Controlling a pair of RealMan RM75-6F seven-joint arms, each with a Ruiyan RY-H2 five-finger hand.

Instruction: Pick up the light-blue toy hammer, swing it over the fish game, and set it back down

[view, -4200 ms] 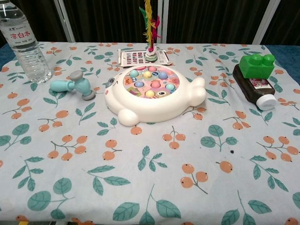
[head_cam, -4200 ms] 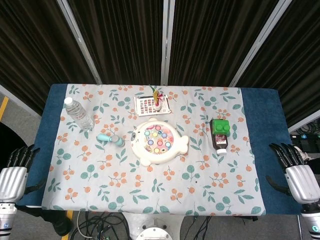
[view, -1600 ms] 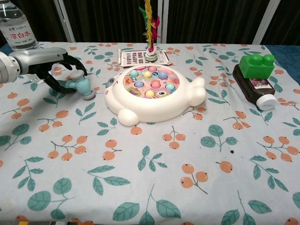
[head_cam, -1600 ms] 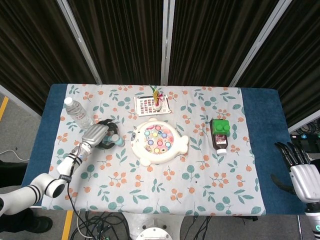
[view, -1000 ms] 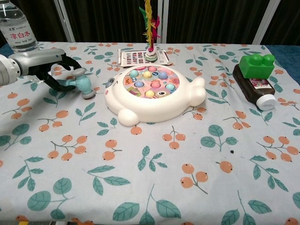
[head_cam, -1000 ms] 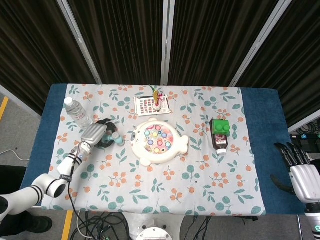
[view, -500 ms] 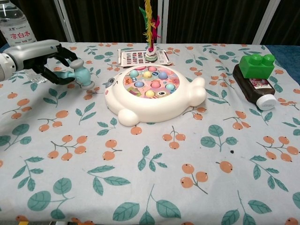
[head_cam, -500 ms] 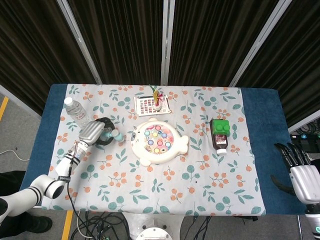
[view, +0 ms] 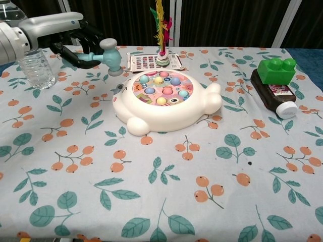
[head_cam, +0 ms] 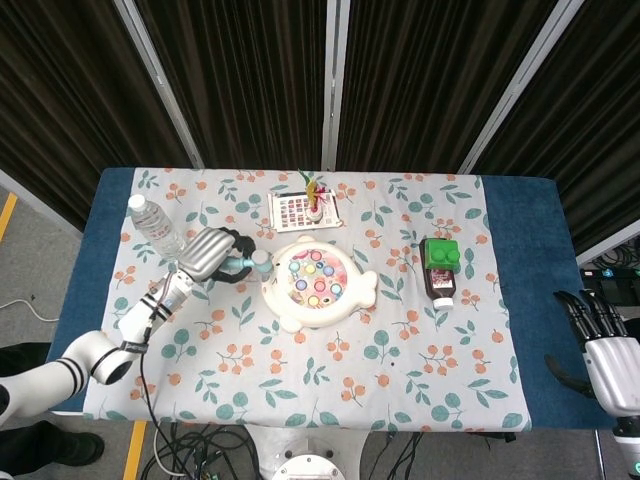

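Observation:
My left hand (head_cam: pixel 207 253) (view: pixel 70 35) grips the light-blue toy hammer (head_cam: pixel 250 262) (view: pixel 107 55) by its handle, lifted off the cloth. The hammer's grey-tipped head hangs just left of the white fish game (head_cam: pixel 315 284) (view: pixel 164 99), near its upper left edge. The game's pink top holds several round coloured knobs. My right hand (head_cam: pixel 608 350) rests off the table's right edge, fingers apart and empty; the chest view does not show it.
A clear water bottle (head_cam: pixel 156 227) (view: pixel 30 60) stands behind my left hand. A card with a feathered toy (head_cam: pixel 307 208) (view: pixel 160 53) lies behind the game. A brown bottle with a green block (head_cam: pixel 439 266) (view: pixel 274 85) lies to the right.
My left hand has lifted the hammer off the cloth and carried it up and right, towards the fish game. The right hand has stayed put.

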